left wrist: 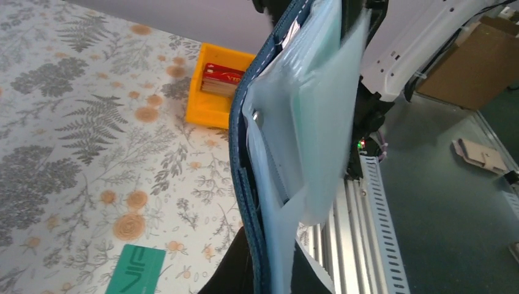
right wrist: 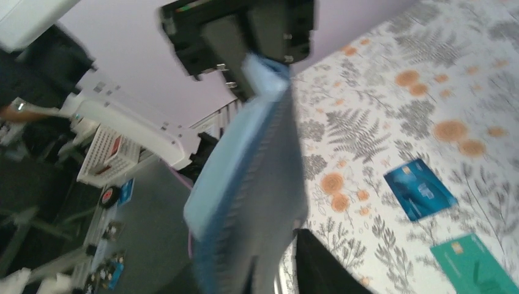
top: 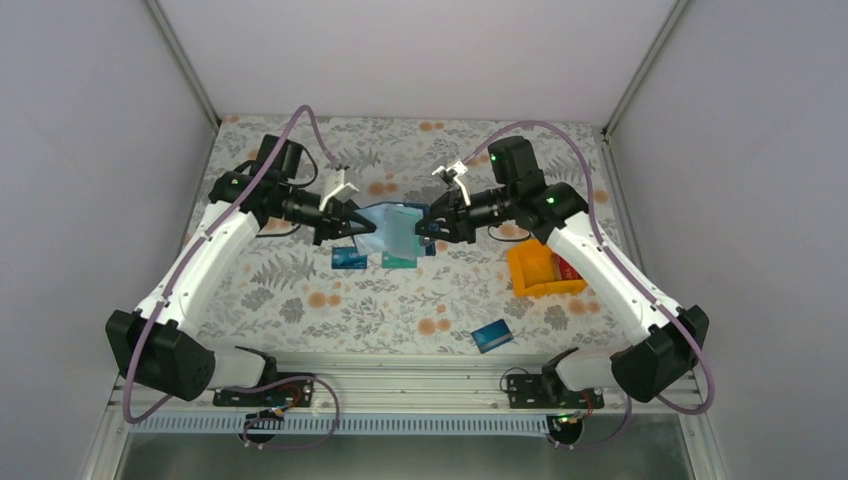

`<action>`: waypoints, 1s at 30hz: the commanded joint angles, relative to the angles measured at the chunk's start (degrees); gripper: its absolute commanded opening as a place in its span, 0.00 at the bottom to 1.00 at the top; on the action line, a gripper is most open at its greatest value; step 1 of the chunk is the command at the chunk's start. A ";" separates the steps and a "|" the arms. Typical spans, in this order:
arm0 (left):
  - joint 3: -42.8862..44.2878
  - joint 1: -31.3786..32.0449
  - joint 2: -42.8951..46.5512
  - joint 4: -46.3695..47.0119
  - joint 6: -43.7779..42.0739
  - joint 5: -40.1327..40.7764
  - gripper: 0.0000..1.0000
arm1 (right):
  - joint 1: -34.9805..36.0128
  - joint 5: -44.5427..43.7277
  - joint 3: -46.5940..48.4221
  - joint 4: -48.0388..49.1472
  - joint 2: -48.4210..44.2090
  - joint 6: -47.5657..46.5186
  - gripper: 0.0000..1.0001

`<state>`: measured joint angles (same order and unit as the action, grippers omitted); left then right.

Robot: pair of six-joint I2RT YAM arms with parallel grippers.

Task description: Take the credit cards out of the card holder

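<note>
The card holder [top: 395, 228] hangs in the air above the middle of the desk [top: 300, 330], nearer its far edge, spread between the two arms. The left jaws are closed on its left edge. The right jaws sit at its right edge, but the blurred wrist view does not show whether they pinch it or stand slightly apart. Holding it lifted and opened out exposes the pale inner pockets, which I judge is meant to let cards slip free. A blue card [top: 348, 258] and a teal card [top: 400, 260] lie on the desk just beneath it. A second blue card [top: 491, 335] lies toward the near edge, and a red box [left wrist: 223, 76] rests in the orange bin [top: 540, 270] toward the right edge. Whether any card remains inside, I cannot tell.
</note>
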<state>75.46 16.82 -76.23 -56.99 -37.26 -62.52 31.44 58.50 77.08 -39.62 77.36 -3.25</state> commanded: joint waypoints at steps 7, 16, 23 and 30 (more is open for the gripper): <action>-3.01 -4.64 6.28 9.11 10.79 13.60 0.02 | 0.91 -46.90 -0.49 -18.64 3.58 27.61 0.55; -4.32 -6.79 8.50 11.08 12.82 17.88 0.02 | 5.74 -50.39 -31.23 -14.37 -8.04 52.01 0.94; -4.62 -6.80 8.29 11.58 13.00 14.54 0.02 | 5.78 -46.61 -36.76 -14.64 -9.49 59.55 1.00; -3.44 -6.79 8.64 10.59 12.00 13.92 0.02 | 5.76 -39.44 -44.99 -12.53 -6.00 69.80 1.00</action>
<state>70.91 10.33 -68.73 -47.11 -24.82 -46.52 36.49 15.31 35.79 -52.29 70.87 57.69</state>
